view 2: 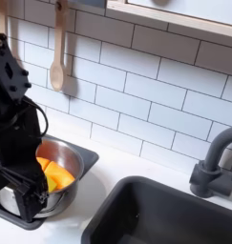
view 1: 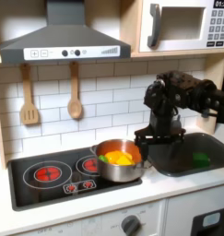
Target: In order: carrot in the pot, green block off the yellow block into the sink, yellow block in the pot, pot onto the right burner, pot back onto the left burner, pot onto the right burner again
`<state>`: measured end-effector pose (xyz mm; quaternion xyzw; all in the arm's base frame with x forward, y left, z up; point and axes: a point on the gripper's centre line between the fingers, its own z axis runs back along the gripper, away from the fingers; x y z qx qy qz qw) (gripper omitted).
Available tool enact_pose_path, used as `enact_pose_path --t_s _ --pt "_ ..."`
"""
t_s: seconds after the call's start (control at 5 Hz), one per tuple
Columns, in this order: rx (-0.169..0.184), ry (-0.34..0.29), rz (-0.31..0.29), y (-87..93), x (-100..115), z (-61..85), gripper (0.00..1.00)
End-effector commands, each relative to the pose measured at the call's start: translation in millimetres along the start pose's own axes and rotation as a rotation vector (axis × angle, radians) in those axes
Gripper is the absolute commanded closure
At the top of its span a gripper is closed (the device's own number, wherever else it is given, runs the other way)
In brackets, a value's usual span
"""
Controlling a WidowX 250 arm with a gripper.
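Observation:
The steel pot [view 1: 123, 172] [view 2: 81, 160] stands over the right burner [view 1: 88, 164] of the toy stove, close to the sink. Inside it lie the yellow block [view 1: 122, 159] [view 2: 61, 179] and the orange carrot [view 2: 43, 164], side by side. The green block [view 1: 203, 159] lies in the sink [view 1: 176, 147] toward the first exterior view's right. My black gripper [view 1: 144, 138] [view 2: 22, 202] reaches down at the pot's rim on the sink side. Its fingers sit at the pot's wall, and I cannot make out how wide they stand.
The left burner [view 1: 47, 172] glows red and bare. Two wooden utensils [view 1: 75, 92] hang on the tiled wall. A dark faucet [view 2: 218, 164] rises behind the sink basin [view 2: 170, 214]. A hood and a microwave [view 1: 182, 23] hang overhead.

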<state>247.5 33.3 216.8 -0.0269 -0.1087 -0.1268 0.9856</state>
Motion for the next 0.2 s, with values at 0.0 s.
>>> enact_pose_path --t_s 0.0 --pt "0.0 0.0 0.0 0.0 0.0 0.0 0.0"
